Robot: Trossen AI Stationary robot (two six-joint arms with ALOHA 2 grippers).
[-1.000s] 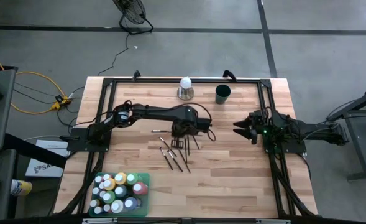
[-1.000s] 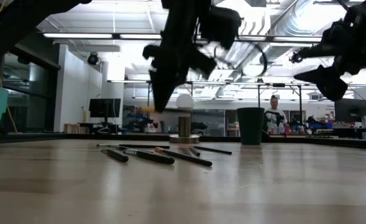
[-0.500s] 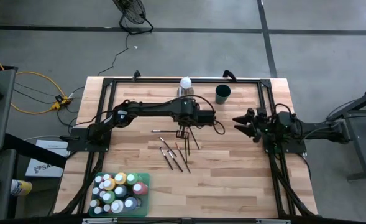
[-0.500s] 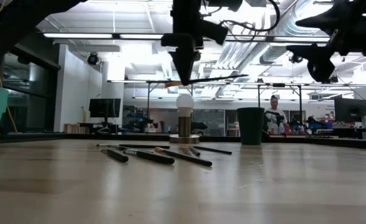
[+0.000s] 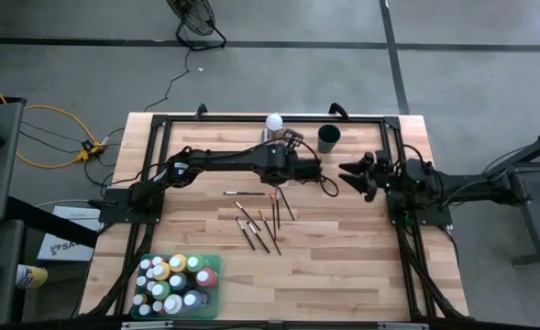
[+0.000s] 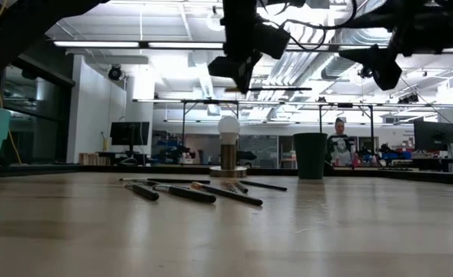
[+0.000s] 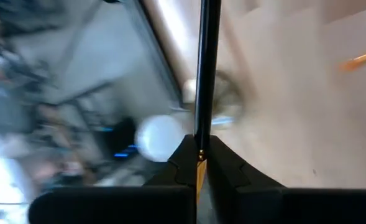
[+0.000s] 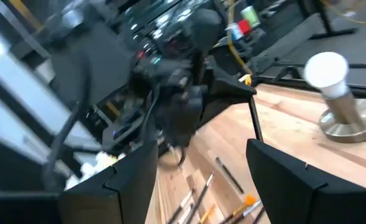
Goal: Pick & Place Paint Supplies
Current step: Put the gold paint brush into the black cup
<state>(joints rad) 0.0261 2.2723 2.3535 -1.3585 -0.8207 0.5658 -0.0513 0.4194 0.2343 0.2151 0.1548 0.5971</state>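
My left gripper [image 5: 281, 179] hangs above the table's middle, shut on a thin dark brush [image 6: 272, 89] that is lifted well clear of the wood. Several more brushes [image 5: 256, 225] lie flat on the table below it, and they also show in the low view [image 6: 195, 191]. Many small paint bottles stand in a green tray [image 5: 211, 264] at the near left. My right gripper [image 5: 350, 172] is raised at the right side. It is open and holds nothing; its two fingers frame the right wrist view [image 8: 201, 174]. My left gripper pinches the brush between its two fingertips near one end, beside a golden ferrule [image 7: 199, 163]. The fingers slant down from above and lie across the brush. The dark shaft [image 7: 206, 68] sticks out past them. The brush hangs about level, clear of the table.
A white ball on a metal base [image 5: 274, 128] and a dark green cup [image 5: 329, 137] stand at the far edge, close behind the left gripper. A black frame rail [image 5: 251, 117] rims the table. A person [image 6: 338, 142] stands far off in the room.
My left gripper has risen with the brush and turned its wrist. The brush still hangs about level, now higher above the table. My right gripper has risen too and has drifted toward the far edge, still open.
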